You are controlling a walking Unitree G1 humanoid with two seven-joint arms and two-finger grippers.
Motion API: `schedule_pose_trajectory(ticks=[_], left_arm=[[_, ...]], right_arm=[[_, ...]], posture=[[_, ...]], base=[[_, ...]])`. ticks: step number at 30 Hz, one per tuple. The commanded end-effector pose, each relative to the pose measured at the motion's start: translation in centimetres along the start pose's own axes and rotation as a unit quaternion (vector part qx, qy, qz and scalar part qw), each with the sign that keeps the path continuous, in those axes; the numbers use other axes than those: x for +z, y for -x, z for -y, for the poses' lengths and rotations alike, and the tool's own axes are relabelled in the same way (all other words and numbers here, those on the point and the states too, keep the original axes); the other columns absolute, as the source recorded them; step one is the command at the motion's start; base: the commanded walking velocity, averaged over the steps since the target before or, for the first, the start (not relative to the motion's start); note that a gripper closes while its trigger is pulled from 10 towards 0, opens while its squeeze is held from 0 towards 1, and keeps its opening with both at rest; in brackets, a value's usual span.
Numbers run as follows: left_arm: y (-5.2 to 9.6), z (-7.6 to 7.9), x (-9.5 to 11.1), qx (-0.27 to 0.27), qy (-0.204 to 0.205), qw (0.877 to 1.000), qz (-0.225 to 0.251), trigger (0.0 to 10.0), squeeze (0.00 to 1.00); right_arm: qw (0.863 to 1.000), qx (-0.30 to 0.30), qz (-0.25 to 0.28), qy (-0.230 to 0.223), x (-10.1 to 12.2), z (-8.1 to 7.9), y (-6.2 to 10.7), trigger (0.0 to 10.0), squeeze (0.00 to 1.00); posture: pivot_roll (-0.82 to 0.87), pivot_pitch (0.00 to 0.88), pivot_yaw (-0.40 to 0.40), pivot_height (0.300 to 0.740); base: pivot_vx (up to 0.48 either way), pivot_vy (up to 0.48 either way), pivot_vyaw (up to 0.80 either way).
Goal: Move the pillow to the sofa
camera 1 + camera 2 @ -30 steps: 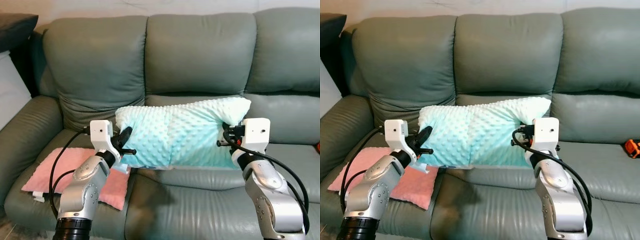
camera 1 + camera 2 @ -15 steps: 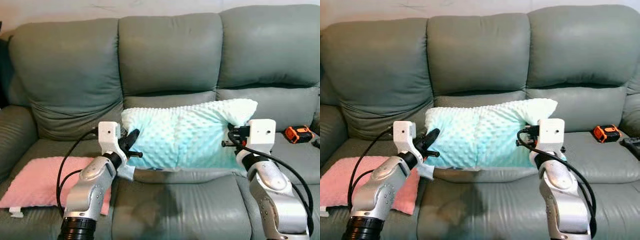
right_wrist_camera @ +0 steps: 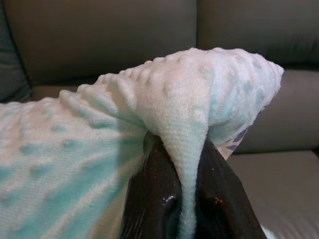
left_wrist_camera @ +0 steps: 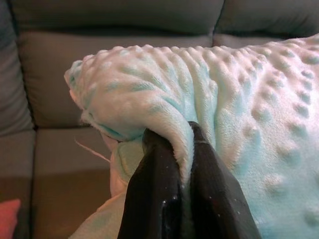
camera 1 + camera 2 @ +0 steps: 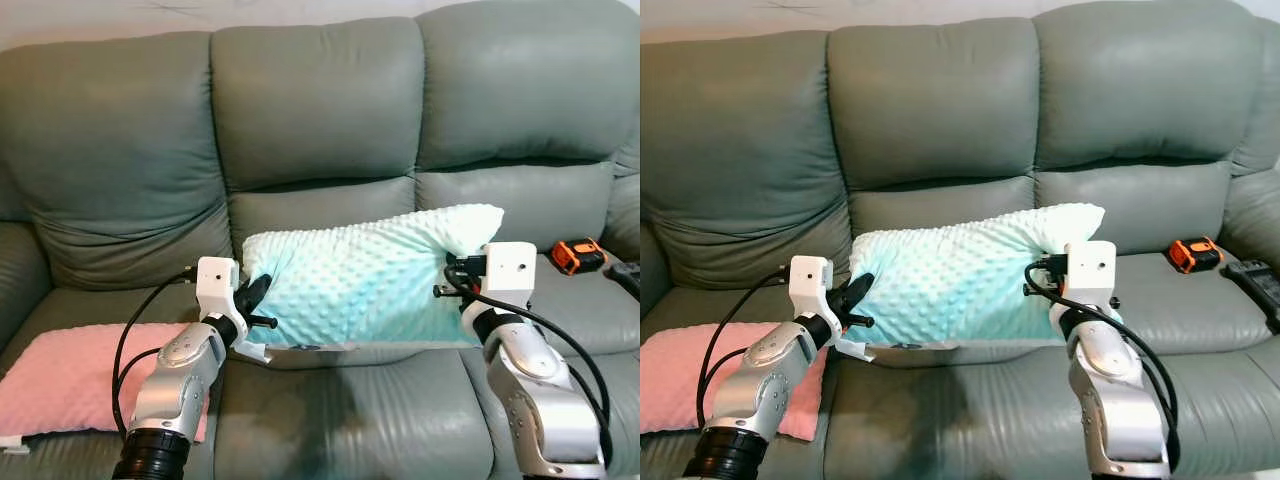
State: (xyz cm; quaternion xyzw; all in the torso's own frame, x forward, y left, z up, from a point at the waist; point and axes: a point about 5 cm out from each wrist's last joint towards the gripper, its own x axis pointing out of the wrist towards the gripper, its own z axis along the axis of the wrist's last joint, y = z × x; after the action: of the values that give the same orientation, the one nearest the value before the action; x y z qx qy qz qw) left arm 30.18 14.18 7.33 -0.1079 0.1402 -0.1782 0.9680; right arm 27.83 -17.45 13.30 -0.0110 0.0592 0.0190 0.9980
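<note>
Left eye view: the left end effector (image 5: pixel 255 297) and the right end effector (image 5: pixel 448 277) each pinch one end of the mint dotted pillow (image 5: pixel 360 280), fingers closed on its fabric. The pillow hangs just above the sofa (image 5: pixel 300 120) middle seat. No writing is readable.

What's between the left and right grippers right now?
The mint pillow spans the gap in the eye views, left gripper and right gripper each pinching an end.

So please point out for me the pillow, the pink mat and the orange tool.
pillow (image 5: pixel 360 280), left eye view, middle of its dotted front.
pink mat (image 5: pixel 70 375), left eye view, middle of its top.
orange tool (image 5: pixel 1193 253), right eye view, its body.
</note>
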Motion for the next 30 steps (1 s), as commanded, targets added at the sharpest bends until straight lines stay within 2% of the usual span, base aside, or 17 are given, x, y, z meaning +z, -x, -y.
schedule_pose_trajectory(ticks=[1, 7, 11, 14, 22, 25, 30], left_arm=[[0.0, -0.7, 0.5, 0.006, -0.006, 1.000, 0.010, 10.0, 0.00], [-0.6, -1.3, -0.8, 0.018, -0.023, 1.000, -0.008, 10.0, 0.00], [-1.4, -0.7, -1.6, 0.012, -0.046, 0.999, -0.015, 10.0, 0.00], [-1.9, -0.3, -2.0, 0.013, -0.041, 0.999, -0.023, 10.0, 0.00], [-2.7, 0.0, -2.1, 0.019, -0.036, 0.999, -0.016, 10.0, 0.00], [-3.2, -0.2, -2.0, 0.054, -0.067, 0.996, -0.014, 10.0, 0.00], [-3.8, 0.4, -1.9, 0.051, -0.055, 0.997, -0.008, 10.0, 0.00]], right_arm=[[1.000, 0.004, 0.013, -0.001, 0.4, -0.3, -0.4, 10.0, 0.00], [0.999, -0.032, -0.013, -0.030, -1.1, 0.7, -1.1, 10.0, 0.00], [0.998, -0.041, -0.030, -0.034, -2.4, 1.0, -1.3, 10.0, 0.00], [0.997, -0.051, -0.039, -0.036, -3.0, 1.2, -1.4, 10.0, 0.00], [0.996, -0.071, -0.050, -0.034, -4.3, 1.7, -1.5, 10.0, 0.00], [0.995, -0.084, -0.050, -0.032, -4.7, 2.2, -1.8, 10.0, 0.00], [0.994, -0.093, -0.044, -0.026, -4.8, 3.1, -2.2, 10.0, 0.00]], posture=[[-0.14, 0.028, 0.069, 0.740], [-0.14, 0.093, 0.084, 0.740], [-0.15, 0.150, 0.100, 0.740], [-0.14, 0.179, 0.110, 0.740], [-0.13, 0.265, 0.139, 0.740], [-0.13, 0.313, 0.143, 0.740], [-0.11, 0.358, 0.140, 0.740]], base=[[0.000, 0.000, -0.45], [0.000, 0.000, 0.00], [0.000, 0.000, 0.00], [0.000, 0.000, 0.00], [0.000, 0.000, 0.00], [0.000, 0.000, 0.00], [0.000, 0.000, 0.00]])
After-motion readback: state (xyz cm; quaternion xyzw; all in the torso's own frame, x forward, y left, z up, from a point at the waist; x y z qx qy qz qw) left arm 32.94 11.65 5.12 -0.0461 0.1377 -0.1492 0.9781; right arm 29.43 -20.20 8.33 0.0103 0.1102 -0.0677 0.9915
